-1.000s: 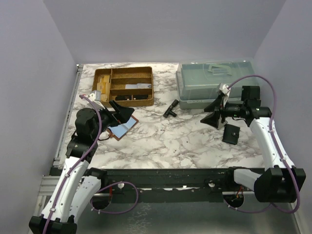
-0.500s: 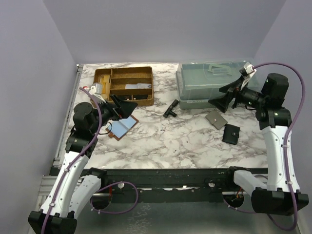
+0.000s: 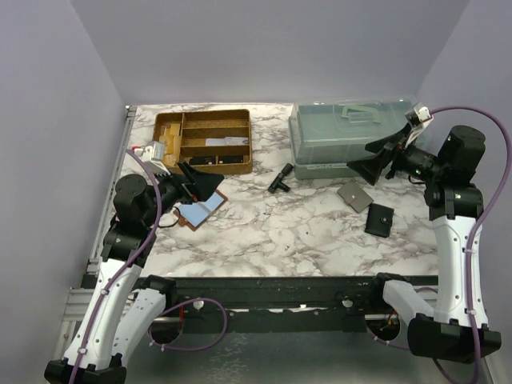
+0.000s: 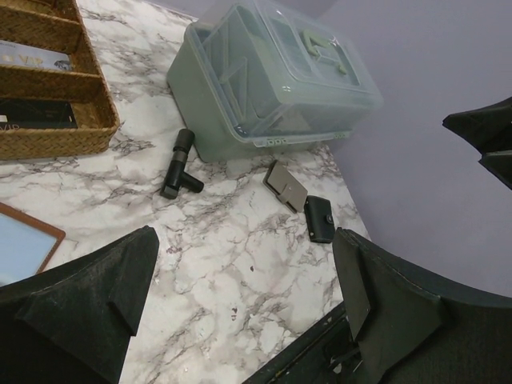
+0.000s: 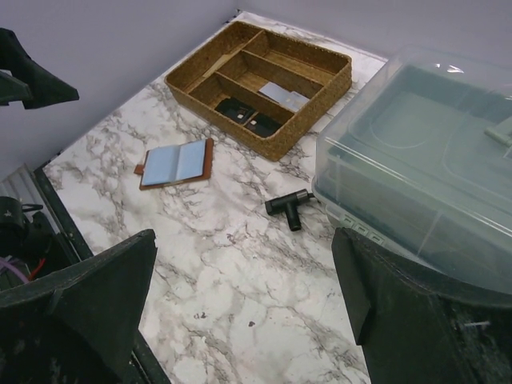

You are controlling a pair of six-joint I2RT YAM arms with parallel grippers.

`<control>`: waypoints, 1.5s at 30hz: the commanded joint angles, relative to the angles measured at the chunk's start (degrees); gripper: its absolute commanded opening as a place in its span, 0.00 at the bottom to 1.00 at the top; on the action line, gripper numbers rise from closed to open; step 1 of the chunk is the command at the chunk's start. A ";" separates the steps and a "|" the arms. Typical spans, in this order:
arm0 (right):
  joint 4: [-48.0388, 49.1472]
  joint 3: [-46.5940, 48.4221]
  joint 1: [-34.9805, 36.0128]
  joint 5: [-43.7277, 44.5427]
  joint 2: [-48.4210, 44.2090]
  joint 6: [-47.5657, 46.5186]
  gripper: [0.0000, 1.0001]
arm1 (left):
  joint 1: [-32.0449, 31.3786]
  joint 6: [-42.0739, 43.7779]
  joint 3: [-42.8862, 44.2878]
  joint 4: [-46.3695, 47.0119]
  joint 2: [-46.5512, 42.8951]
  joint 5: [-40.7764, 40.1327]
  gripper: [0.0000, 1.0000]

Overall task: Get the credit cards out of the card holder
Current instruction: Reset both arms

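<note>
Both left tool (image 3: 200,182) and right tool (image 3: 374,162) gape empty; next, pinch the light-blue credit card (image 3: 197,213) from the reddish-brown leather card holder (image 3: 210,203).

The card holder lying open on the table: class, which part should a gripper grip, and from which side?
Probably the leather edge of the card holder, from above with the left gripper hanging nearest. It lies open and flat on the table, with no upright face to pinch; a finger must slip under that thin rim.
</note>
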 commanded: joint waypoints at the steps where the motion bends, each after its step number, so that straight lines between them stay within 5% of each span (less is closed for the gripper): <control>1: 0.58 -2.41 -0.68 -0.11 -2.84 -0.81 0.99 | 0.25 1.17 1.60 -2.16 -0.84 0.39 0.99; 10: 1.27 -3.29 -0.93 -0.86 -3.28 0.18 0.99 | 0.19 1.70 0.74 -2.26 -0.83 0.15 0.99; 20: 4.25 -4.39 -1.18 5.35 -5.17 11.34 0.99 | 0.23 1.10 0.01 -2.25 -1.59 0.25 0.99; 45: 4.19 -4.97 -2.35 6.47 -5.18 10.59 0.99 | 0.24 1.21 -1.93 -2.46 -3.22 -0.23 0.99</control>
